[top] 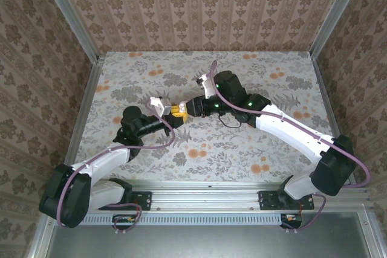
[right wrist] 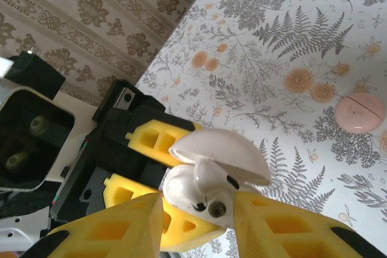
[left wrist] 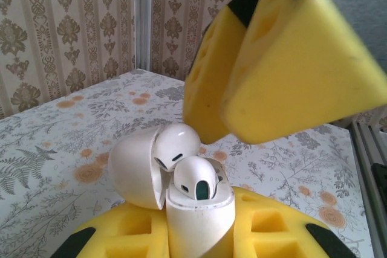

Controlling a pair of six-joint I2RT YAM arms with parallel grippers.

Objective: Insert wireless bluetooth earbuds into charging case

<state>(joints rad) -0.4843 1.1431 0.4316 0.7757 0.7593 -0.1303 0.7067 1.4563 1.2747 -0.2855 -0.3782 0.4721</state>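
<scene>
White case (left wrist: pixel 199 219): upright, pinched at its base between the yellow foam pads of the left gripper (left wrist: pixel 199 241) and held above the table (left wrist: pixel 54 167).
Lid (left wrist: pixel 134 170): hinged open, tipped to the left in the left wrist view.
Lower earbud (left wrist: pixel 195 179): sits in the case mouth with its rounded head up and a dark spot facing the left wrist camera.
Upper earbud (left wrist: pixel 178 140): just above and behind the lower one, against the inside of the lid and just beside the tip of a right gripper pad. Whether it is in its socket cannot be told.
Left gripper: clamped on the case.
Right gripper (right wrist: pixel 199 205): reaches in from above with a yellow pad on either side of the case mouth. Whether the pads pinch an earbud cannot be told.
Pink disc (right wrist: pixel 360 113): flat on the floral table, well apart from the case.
</scene>
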